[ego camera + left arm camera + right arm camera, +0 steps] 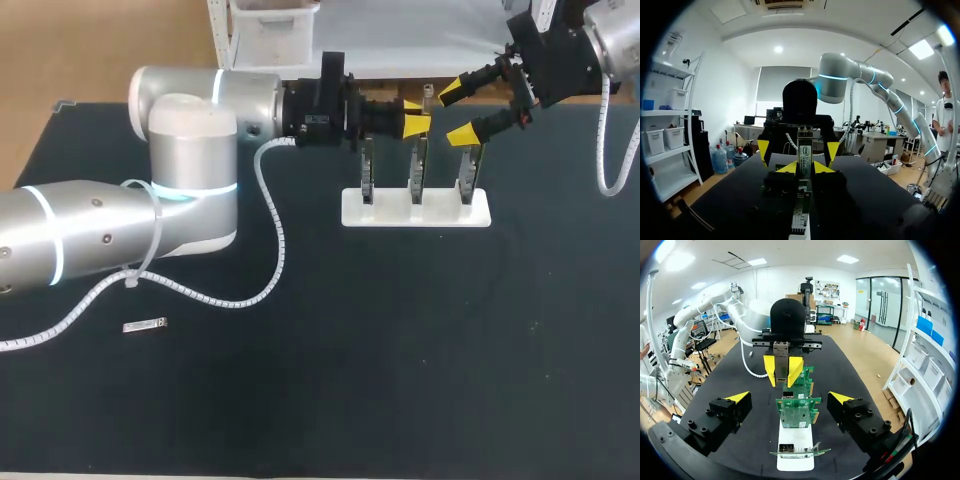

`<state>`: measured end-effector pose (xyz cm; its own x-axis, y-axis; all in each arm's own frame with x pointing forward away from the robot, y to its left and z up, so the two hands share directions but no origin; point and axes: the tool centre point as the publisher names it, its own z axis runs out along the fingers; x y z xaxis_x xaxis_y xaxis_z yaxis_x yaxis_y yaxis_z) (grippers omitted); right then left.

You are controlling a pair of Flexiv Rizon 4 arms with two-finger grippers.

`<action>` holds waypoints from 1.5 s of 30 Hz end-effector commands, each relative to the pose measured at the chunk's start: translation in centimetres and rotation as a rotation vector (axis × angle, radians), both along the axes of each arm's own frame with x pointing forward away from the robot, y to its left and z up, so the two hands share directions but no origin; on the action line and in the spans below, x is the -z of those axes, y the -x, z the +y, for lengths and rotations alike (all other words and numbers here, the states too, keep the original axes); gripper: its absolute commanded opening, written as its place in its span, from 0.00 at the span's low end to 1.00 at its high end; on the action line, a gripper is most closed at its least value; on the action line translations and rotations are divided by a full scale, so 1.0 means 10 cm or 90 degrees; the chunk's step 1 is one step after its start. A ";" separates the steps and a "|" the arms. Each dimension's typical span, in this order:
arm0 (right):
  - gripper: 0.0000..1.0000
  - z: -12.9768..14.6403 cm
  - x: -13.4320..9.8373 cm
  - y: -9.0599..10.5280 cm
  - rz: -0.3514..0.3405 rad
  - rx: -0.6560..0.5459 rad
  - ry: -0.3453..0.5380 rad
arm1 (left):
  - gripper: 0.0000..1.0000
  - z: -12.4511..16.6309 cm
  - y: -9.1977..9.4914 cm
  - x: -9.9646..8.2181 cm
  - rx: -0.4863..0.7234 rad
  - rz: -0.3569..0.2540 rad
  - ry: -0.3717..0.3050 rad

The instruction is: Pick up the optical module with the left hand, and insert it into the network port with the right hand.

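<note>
The left end effector (415,115) grips the optical module (782,362) between its yellow tips, above the middle of three upright network cards (417,170) on a white stand (415,212). The right end effector (458,113) hangs wide open just beside it. A small metal piece (144,325) lies on the dark counter (400,350).

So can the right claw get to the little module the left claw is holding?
Probably yes. The right claw is open and faces the left claw, which is shut on the optical module. Nothing shows between them; the green cards stand just below.
</note>
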<state>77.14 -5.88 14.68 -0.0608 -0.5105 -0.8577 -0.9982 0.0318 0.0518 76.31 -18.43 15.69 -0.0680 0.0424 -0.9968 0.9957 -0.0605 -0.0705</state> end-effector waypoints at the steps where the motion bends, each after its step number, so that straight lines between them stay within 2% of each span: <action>1: 1.00 0.00 0.00 0.01 -0.002 0.001 0.000 | 0.00 -0.02 -0.03 0.01 0.005 -0.001 0.000; 21: 1.00 0.00 0.00 0.01 -0.008 0.005 0.003 | 0.00 -0.03 -0.04 0.02 0.002 0.005 -0.003; 31: 1.00 -0.01 -0.27 -0.03 -0.029 0.025 -0.020 | 0.00 -0.03 -0.04 0.02 0.002 0.005 -0.003; 35: 1.00 0.01 -0.35 -0.03 -0.009 0.026 -0.024 | 0.00 -0.03 -0.04 0.02 0.002 0.005 -0.003; 45: 1.00 0.12 -0.46 -0.01 0.004 0.023 -0.019 | 0.00 -0.03 -0.04 0.02 0.002 0.005 -0.003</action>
